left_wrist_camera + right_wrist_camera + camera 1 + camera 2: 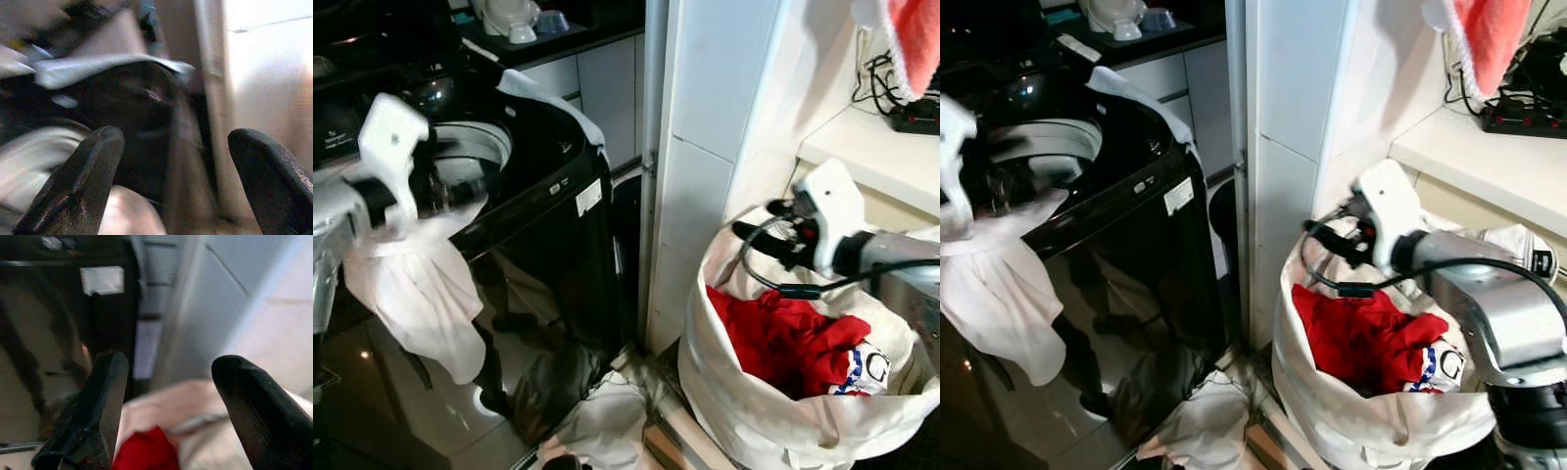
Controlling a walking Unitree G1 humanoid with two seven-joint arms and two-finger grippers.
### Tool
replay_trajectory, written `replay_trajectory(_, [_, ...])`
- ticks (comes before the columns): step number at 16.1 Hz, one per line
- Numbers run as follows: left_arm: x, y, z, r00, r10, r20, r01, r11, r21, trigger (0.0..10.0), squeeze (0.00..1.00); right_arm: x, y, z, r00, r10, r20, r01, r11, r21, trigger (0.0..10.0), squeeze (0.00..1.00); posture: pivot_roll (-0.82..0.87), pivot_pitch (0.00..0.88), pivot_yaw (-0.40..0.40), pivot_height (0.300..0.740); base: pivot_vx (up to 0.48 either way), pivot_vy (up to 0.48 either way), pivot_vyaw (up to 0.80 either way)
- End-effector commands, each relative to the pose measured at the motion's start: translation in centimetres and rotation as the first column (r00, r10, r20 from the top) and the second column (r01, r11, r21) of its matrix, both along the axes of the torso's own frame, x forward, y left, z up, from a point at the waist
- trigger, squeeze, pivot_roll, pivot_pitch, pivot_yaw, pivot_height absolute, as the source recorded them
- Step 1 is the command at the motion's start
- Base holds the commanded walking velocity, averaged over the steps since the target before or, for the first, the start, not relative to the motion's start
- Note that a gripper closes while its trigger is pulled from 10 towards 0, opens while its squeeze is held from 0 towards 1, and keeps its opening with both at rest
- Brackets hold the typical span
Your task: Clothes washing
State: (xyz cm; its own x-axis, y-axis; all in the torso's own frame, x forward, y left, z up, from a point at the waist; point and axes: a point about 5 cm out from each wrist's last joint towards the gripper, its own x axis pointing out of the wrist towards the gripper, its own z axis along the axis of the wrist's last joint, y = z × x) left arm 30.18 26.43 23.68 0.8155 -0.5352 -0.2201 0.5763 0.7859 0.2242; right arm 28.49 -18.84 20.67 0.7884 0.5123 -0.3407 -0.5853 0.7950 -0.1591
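A black top-loading washing machine [548, 166] stands open at the left, its drum [470, 147] showing. A white garment [421, 294] hangs over the washer's front rim and down its front. My left gripper [460, 191], blurred, hovers at that rim just above the garment; in the left wrist view its fingers [78, 181] stand wide apart, open. At the right a white laundry bag [744, 401] holds red clothes [773, 338]. My right gripper [744, 233] is above the bag's far rim, open, with nothing between its fingers [254, 401].
A white wall pillar [705, 147] separates the washer from the bag. Another white cloth [597, 421] lies on the floor between them. A shelf [871, 157] with a power strip [911, 116] and a hanging pink towel [915, 39] is above the bag.
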Motion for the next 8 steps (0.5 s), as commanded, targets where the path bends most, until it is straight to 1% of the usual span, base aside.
replay_trajectory(1, [-0.7, 0.5, 0.1, 0.996, -0.059, -0.067, 0.055, 0.997, -0.057, 10.0, 0.0, -0.2, 0.9, 0.4, 0.999, 0.044, 0.013, -0.044, 0.999, 0.006, 10.0, 0.0, 0.04, 0.0, 0.066, 0.74, 0.0, 0.0, 0.0])
replay_trajectory(2, [-1.1, 0.9, -0.8, 0.985, -0.099, -0.141, 0.089, 0.993, -0.08, 10.0, 0.0, -0.2, 1.4, 0.2, 0.998, 0.061, 0.008, -0.061, 0.998, 0.017, 10.0, 0.0, 0.04, 0.0, 0.069, 0.74, 0.0, 0.0, 0.0])
replay_trajectory(4, [-1.2, 1.8, -1.9, 0.979, -0.059, -0.195, 0.06, 0.998, 0.004, 10.0, 0.0, -0.5, 1.8, -0.1, 0.998, 0.069, -0.001, -0.069, 0.997, 0.028, 10.0, 0.0, 0.06, 0.0, 0.07, 0.74, 0.0, 0.0, 0.0])
replay_trajectory(5, [-1.2, 2.0, -2.0, 0.978, -0.045, -0.202, 0.053, 0.998, 0.033, 10.0, 0.0, -0.5, 1.9, -0.2, 0.997, 0.071, -0.005, -0.071, 0.997, 0.031, 10.0, 0.0, 0.06, 0.0, 0.07, 0.74, 0.0, 0.0, 0.0])
replay_trajectory(7, [-0.7, 3.3, -2.5, 0.977, 0.07, -0.2, -0.044, 0.991, 0.13, 10.0, 0.0, -0.6, 2.3, -0.5, 0.996, 0.09, -0.024, -0.089, 0.995, 0.035, 10.0, 0.0, 0.07, 0.0, 0.065, 0.74, 0.0, 0.0, 0.0])
replay_trajectory(8, [-1.0, 3.9, -3.0, 0.967, 0.092, -0.236, -0.051, 0.983, 0.177, 10.0, 0.0, -0.7, 2.5, -0.6, 0.993, 0.115, -0.036, -0.114, 0.993, 0.034, 10.0, 0.0, 0.08, 0.0, 0.064, 0.74, 0.0, 0.0, 0.0])
